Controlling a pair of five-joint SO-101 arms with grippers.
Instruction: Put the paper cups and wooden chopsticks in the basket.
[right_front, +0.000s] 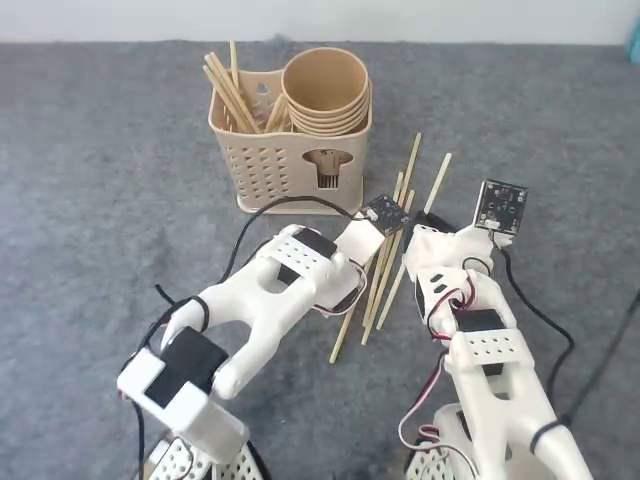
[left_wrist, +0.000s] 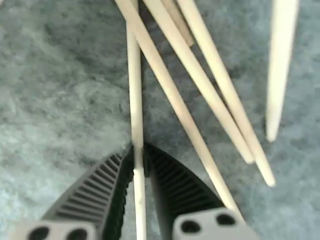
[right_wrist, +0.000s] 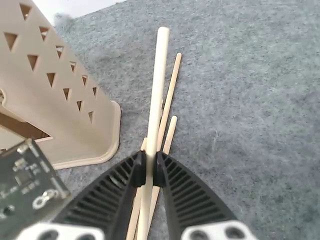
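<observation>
Though near the basket's edge, chopsticks on open carpet.

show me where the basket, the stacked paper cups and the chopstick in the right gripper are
basket (right_front: 270, 168), high view, front perforated wall
paper cups (right_front: 325, 85), high view, inside of the top cup
chopstick (right_wrist: 156, 95), right wrist view, bare shaft mid-length

Bright, diffuse light leaves only soft shadows beside the chopsticks.
</observation>
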